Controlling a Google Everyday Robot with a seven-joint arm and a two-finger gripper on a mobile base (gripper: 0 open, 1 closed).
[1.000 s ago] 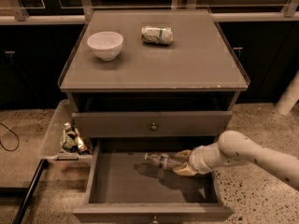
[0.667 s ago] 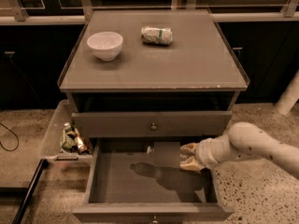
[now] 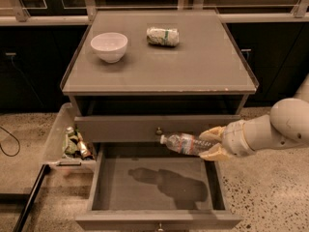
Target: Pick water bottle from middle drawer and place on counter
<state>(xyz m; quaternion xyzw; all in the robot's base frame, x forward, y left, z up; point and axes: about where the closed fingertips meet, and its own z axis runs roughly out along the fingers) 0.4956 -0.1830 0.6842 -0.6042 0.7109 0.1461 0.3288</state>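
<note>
The water bottle (image 3: 183, 143), clear with a red-and-blue label band, lies level in the air with its cap pointing left. My gripper (image 3: 211, 143) is shut on its base end and holds it above the open middle drawer (image 3: 159, 185), in front of the closed upper drawer front. The drawer's grey floor shows only the bottle's shadow. The counter (image 3: 159, 62) is above and behind the gripper.
A white bowl (image 3: 109, 46) and a crumpled green-and-white packet (image 3: 162, 36) rest on the counter's far half. A clear plastic tray (image 3: 67, 141) with tiny brown and green bottles hangs at the cabinet's left side. Speckled floor surrounds the cabinet.
My gripper has risen out of the drawer with the water bottle, from low over the floor to the level of the upper drawer front.
</note>
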